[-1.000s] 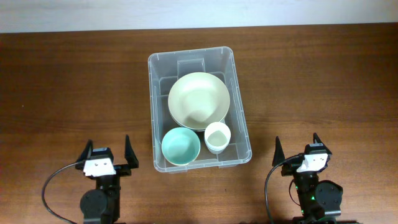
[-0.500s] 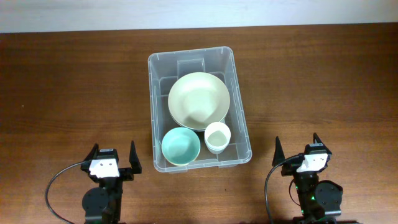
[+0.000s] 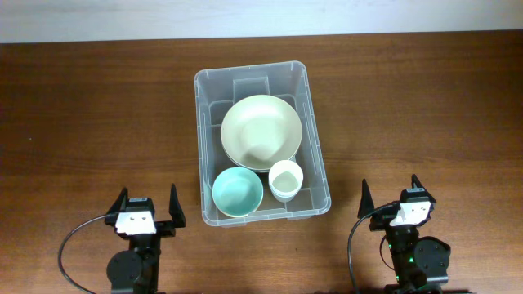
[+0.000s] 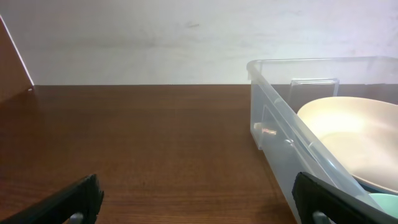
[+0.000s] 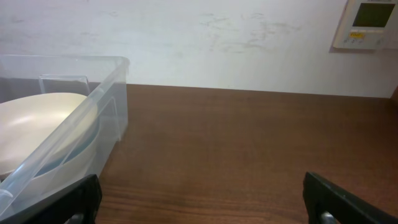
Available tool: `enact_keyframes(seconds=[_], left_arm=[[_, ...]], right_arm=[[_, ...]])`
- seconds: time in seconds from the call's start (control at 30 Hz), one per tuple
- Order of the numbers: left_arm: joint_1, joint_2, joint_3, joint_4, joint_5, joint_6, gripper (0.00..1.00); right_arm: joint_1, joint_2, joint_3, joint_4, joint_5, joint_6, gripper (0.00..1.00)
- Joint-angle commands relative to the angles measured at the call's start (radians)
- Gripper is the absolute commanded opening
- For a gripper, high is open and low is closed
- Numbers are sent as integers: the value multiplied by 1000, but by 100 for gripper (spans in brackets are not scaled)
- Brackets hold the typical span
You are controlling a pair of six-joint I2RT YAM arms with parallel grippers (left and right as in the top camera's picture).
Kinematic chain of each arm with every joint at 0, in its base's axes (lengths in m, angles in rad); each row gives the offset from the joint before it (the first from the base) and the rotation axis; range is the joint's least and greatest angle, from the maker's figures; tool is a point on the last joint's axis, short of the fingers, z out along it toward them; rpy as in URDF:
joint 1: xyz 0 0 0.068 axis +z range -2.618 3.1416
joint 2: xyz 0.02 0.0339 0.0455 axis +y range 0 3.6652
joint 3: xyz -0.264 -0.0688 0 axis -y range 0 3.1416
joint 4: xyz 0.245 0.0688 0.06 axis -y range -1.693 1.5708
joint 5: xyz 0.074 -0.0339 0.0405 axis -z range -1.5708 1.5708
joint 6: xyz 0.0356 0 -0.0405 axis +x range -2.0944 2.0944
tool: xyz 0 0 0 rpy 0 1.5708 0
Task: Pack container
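Note:
The container [image 3: 198, 147], a clear plastic tub, stands in the middle of the table. Inside it lie a large cream bowl [image 3: 261, 132], a teal bowl [image 3: 238, 191] and a small white cup [image 3: 285, 179]. My left gripper [image 3: 148, 196] is open and holds nothing, near the table's front edge, left of the tub. My right gripper [image 3: 390, 186] is open with nothing in it, to the tub's right. In the left wrist view the left gripper [image 4: 200, 208] spans bare wood, with the container [image 4: 273, 99] and cream bowl [image 4: 354, 130] at right. The right gripper [image 5: 205, 205] sees the container [image 5: 112, 81] at left.
The dark wooden table [image 3: 425, 98] runs back to a white wall. A wall thermostat [image 5: 367, 23] shows at the top right of the right wrist view. Black cables [image 3: 69, 245] loop beside each arm base.
My left gripper has shifted slightly right and back toward the front edge, still open. The right arm and the things in the container have not moved.

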Motion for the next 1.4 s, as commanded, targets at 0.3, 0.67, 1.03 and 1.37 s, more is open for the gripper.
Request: enact_keyframes(seconds=[0.3, 0.67, 1.03, 1.37], left_arm=[[-6, -14, -3, -4, 22, 19, 100], [-39, -14, -3, -5, 22, 19, 100], [-45, -14, -3, -5, 22, 19, 100], [-45, -14, -3, -5, 22, 19, 100]], right_arm=[[6, -8, -5, -5, 2, -7, 99], [6, -8, -5, -5, 1, -7, 99], [6, -8, -5, -5, 1, -7, 99], [6, -8, -5, -5, 1, -7, 99]])
